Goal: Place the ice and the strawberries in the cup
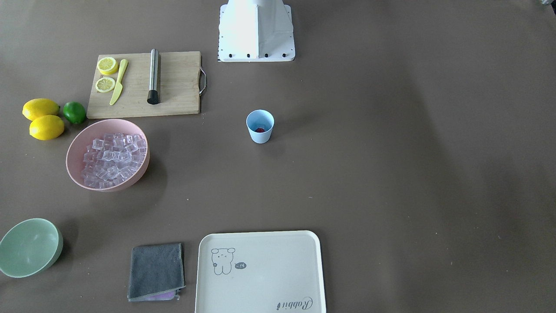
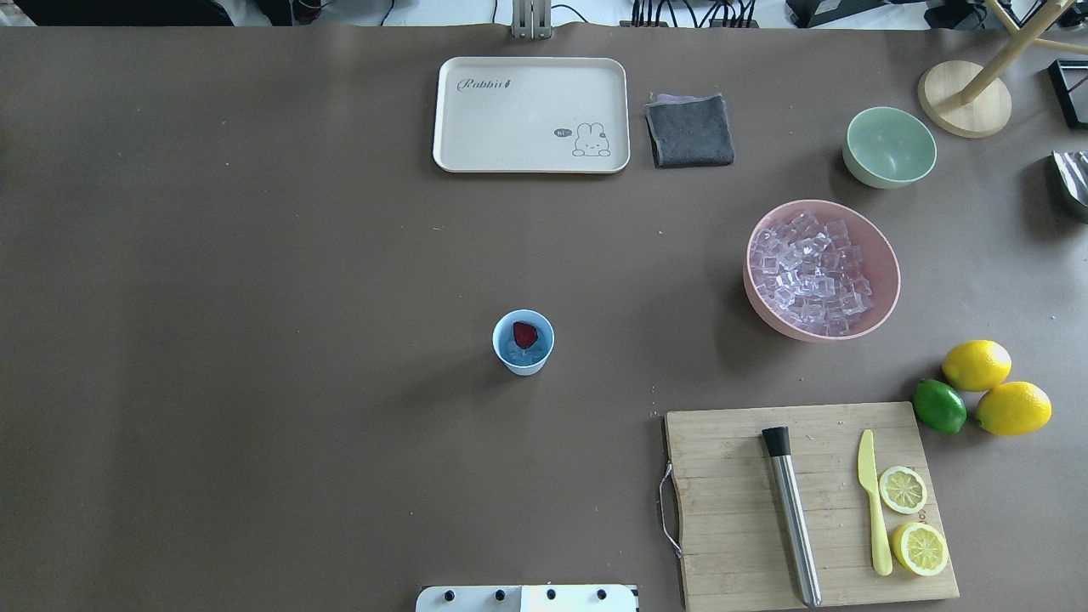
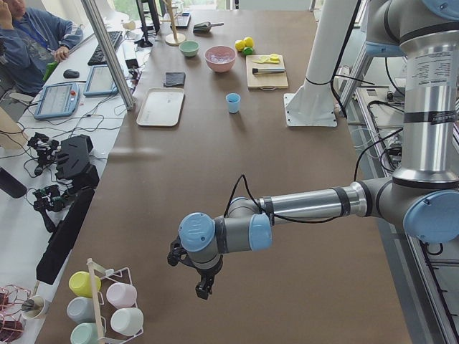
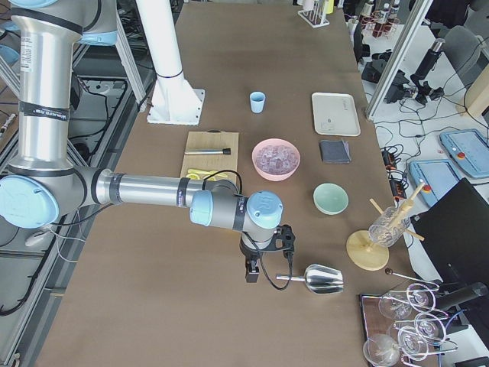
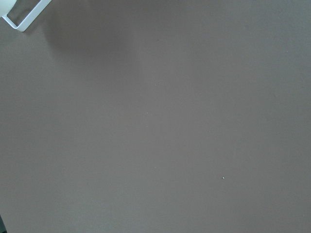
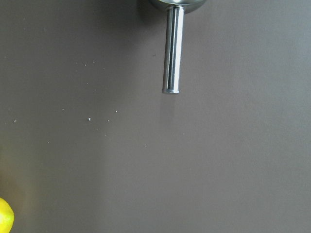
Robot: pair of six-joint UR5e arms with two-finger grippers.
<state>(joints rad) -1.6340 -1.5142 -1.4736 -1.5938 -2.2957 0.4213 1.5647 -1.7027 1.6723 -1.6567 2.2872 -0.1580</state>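
Note:
The light-blue cup (image 2: 523, 342) stands upright mid-table; it also shows in the front view (image 1: 260, 126). A red strawberry (image 2: 524, 334) lies inside it on what look like clear cubes. The rest of the ice (image 2: 812, 272) fills the pink bowl (image 2: 884, 297). My left gripper (image 3: 204, 289) hangs over bare table far from the cup, near the table's left end. My right gripper (image 4: 251, 274) hangs near the right end, beside a metal scoop (image 4: 321, 279). Both grippers show only in the side views, so I cannot tell if they are open or shut.
A wooden cutting board (image 2: 731, 510) carries a steel muddler (image 2: 792, 514), a yellow knife (image 2: 872, 501) and lemon halves (image 2: 911, 518). Two lemons (image 2: 994, 387) and a lime (image 2: 939, 405) lie beside it. A cream tray (image 2: 531, 115), grey cloth (image 2: 689, 130) and pale green bowl (image 2: 889, 146) sit farther off.

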